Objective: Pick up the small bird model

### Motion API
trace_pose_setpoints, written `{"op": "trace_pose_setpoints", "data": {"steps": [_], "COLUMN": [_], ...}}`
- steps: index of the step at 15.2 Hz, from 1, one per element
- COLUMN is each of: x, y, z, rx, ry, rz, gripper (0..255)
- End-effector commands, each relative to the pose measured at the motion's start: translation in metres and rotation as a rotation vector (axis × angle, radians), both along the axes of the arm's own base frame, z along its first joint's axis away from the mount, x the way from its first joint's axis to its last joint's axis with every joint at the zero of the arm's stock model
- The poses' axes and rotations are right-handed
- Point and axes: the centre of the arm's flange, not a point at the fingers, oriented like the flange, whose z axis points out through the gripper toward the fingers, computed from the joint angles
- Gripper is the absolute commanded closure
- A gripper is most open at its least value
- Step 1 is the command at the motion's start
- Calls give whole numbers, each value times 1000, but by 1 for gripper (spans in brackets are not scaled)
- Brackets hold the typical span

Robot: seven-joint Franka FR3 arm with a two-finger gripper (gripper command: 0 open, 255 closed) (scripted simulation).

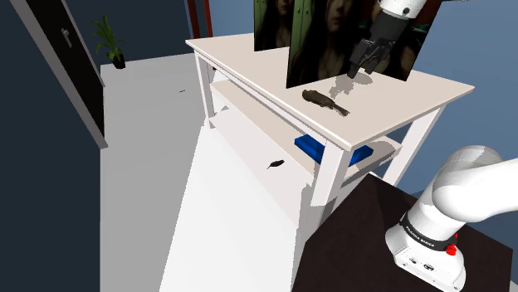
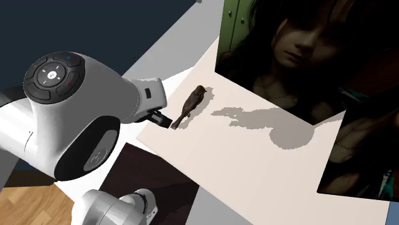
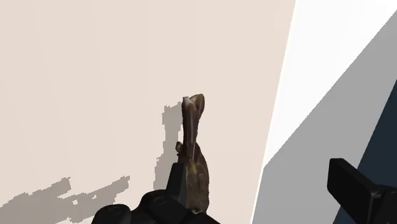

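None of the grasp is done yet — the brown bird model [image 1: 324, 101] lies on the pale worktop [image 1: 398, 104], near one edge. The gripper [image 1: 365, 65] hovers above it, fingers spread apart and empty. Lowering, closing and lifting remain. The lettering on the arm's base band [image 1: 419, 239] is too small to read.

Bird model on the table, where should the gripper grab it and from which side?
Grip the bird model across its thicker body, coming from straight above: it lies flat and lengthwise on the table, and its tail tapers thin.
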Motion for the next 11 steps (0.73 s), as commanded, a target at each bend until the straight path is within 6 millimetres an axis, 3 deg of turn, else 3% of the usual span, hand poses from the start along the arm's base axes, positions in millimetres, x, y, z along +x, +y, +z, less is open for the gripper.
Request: {"op": "trace_pose_setpoints", "data": {"steps": [1, 11], "x": [0, 104], "y": [0, -55], "z": [0, -82], "rx": [0, 36], "ry": [0, 82], "rz": [0, 97], "gripper": [0, 0]}}
